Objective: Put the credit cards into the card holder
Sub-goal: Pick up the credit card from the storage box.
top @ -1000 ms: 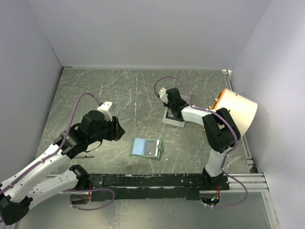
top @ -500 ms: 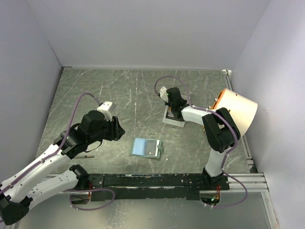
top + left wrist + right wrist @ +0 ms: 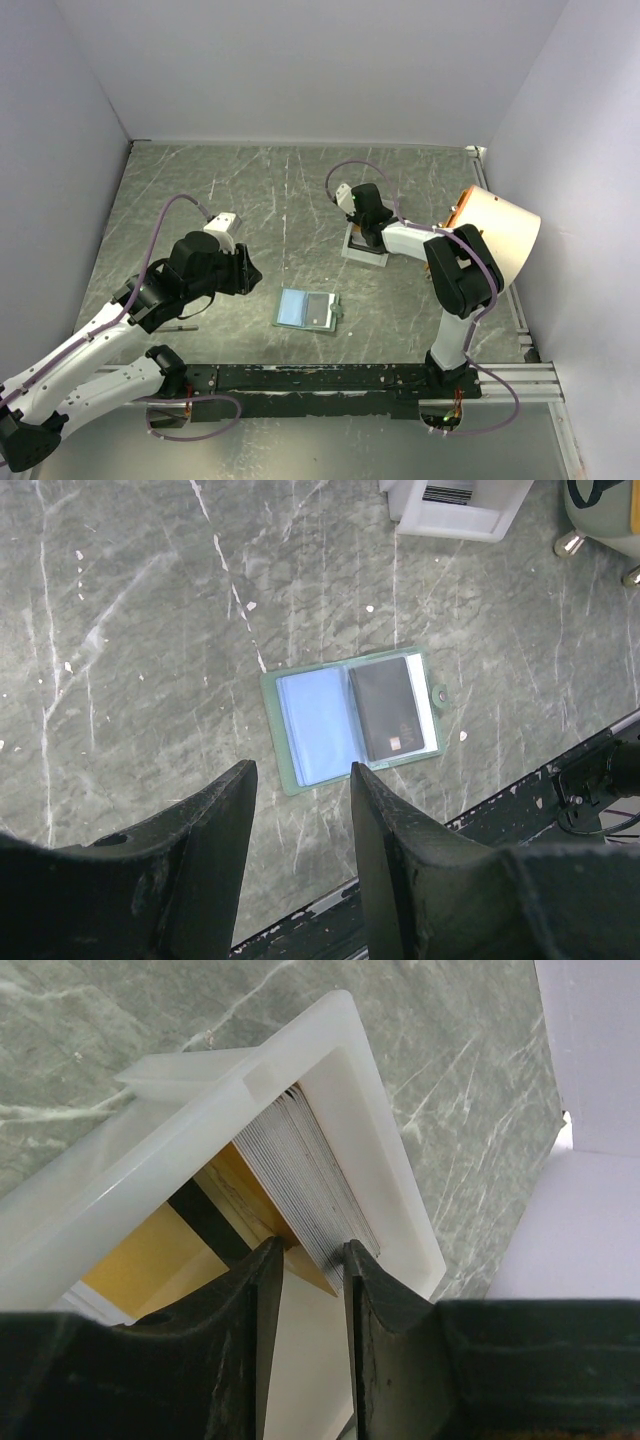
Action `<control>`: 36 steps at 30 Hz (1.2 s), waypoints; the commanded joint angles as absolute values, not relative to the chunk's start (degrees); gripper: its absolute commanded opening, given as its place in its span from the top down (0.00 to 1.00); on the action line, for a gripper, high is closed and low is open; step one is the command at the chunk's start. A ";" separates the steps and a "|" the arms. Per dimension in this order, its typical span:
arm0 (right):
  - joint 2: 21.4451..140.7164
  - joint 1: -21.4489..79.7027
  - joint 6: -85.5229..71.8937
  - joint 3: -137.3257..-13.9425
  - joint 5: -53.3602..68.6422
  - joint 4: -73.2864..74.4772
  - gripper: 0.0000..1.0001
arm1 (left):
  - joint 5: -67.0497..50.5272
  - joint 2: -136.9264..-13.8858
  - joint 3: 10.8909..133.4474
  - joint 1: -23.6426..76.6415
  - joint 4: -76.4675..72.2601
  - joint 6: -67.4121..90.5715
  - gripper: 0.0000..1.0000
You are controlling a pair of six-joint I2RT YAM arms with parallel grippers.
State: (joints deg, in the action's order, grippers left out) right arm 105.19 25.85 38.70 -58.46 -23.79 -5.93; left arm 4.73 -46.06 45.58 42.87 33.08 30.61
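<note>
Card edges between right pincer (image 3: 312, 1260)

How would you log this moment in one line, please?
left claw: open, near card holder | card holder: open, dark card inside | right claw: in white tray, at gold card

card holder (image 3: 300, 309) lies on surface (image 3: 240, 200) near middle | one card (image 3: 388, 712) in its right half | tray (image 3: 375, 1130) behind-right of it | credit cards (image 3: 315, 1175) stand inside tray
</note>
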 commanded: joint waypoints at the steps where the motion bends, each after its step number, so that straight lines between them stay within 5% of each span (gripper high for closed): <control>1: 106.48 24.93 40.08 -59.50 -25.50 -7.70 0.70 | 5.69 -45.49 46.00 43.07 33.75 30.39 0.47; 36: 98.25 24.04 37.94 -62.63 -21.88 2.53 1.00 | 5.96 -46.53 45.95 43.14 33.76 30.56 0.46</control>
